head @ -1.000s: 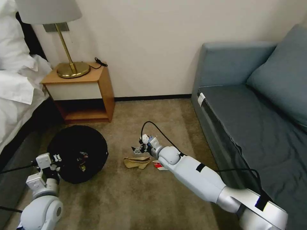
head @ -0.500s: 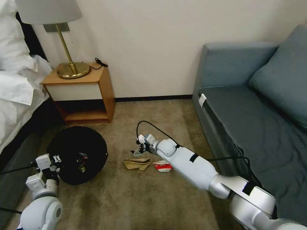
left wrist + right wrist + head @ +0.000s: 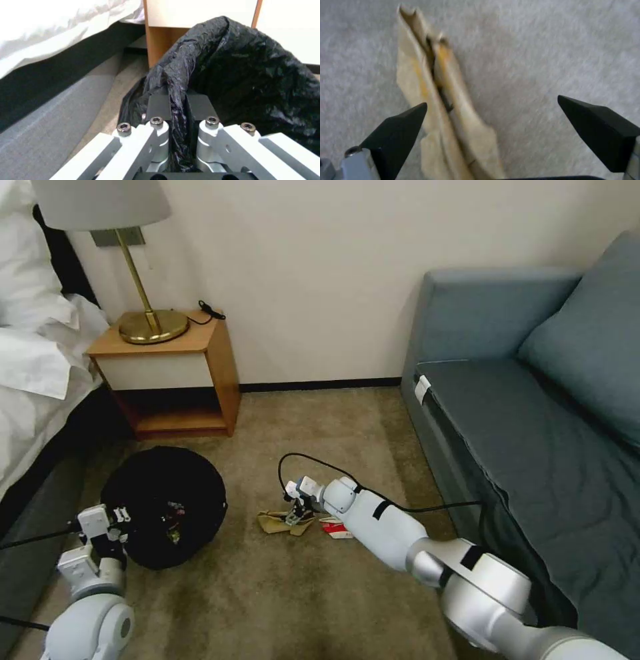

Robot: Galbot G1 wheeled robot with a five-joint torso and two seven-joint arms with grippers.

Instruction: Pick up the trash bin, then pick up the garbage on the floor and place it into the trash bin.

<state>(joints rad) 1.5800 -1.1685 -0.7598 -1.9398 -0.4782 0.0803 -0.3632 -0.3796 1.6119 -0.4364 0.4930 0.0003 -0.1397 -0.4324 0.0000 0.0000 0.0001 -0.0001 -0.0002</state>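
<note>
A: While the left gripper (image 3: 178, 110) pinches the black liner at the trash bin (image 3: 163, 503) rim beside the nightstand (image 3: 175, 370), where is the paper?

B: Flat on the carpet (image 3: 267, 593), under the right gripper (image 3: 493, 130), whose fingers are spread wide, one over its edge.

A: How will it handle?

B: Probably light and floppy; take the raised middle crease of the crumpled brown paper (image 3: 436, 100)

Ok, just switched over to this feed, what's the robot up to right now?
The left gripper is shut on the bag-lined rim of the trash bin, holding it by the bed. The right gripper is open and low over the crumpled brown paper on the carpet, one finger on each side, not yet gripping. The crushed red-white cup lies on the floor beside the paper. Some litter is already in the bin.
</note>
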